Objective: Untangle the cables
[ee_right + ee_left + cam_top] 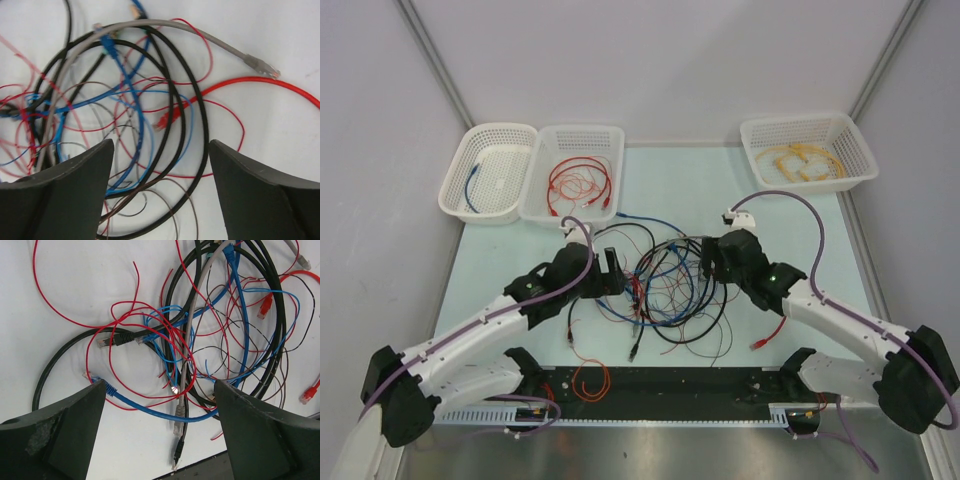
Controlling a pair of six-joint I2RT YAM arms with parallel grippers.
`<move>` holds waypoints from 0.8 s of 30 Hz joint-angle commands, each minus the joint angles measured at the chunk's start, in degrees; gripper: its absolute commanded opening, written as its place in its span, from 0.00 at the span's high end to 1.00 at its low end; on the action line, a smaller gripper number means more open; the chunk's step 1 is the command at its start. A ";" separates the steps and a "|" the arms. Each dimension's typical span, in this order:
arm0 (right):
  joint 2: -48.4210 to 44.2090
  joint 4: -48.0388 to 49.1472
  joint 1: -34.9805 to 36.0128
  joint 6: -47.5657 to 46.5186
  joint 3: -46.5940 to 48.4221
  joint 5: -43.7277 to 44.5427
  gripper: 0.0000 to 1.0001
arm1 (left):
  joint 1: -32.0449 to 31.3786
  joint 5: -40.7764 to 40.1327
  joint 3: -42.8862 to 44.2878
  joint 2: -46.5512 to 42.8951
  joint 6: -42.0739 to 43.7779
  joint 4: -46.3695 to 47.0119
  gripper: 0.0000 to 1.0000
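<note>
Cables (665, 285) are seen heaped in the middle of the table (690, 175), flanked by the left gripper (160, 400) and right gripper (160, 150), both spread wide and empty, so the free-lying grey plug (260, 65) is best pinched and drawn slowly outward.

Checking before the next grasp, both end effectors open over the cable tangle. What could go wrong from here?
1. Multi-grab: inside the open left end effector lie a thin red wire, a blue cable and a grey cable; closing here may pinch all three.
2. Tightening: in front of the open right end effector, the thick black cable loop weaves through the cable tangle; pulling it could cinch the knot or drag everything.
</note>
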 commanded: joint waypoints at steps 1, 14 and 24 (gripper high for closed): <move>3.26 1.33 -3.54 0.64 0.82 -6.50 0.24 | 0.29 2.01 0.83 0.56 1.22 1.35 0.06; 13.90 8.99 -3.63 0.37 1.87 -15.91 0.67 | 0.29 2.19 -1.02 -2.07 1.14 0.92 0.06; -7.19 -3.91 -2.40 -8.13 19.66 -5.72 1.00 | 0.29 -0.18 1.70 -3.57 3.24 -0.05 0.06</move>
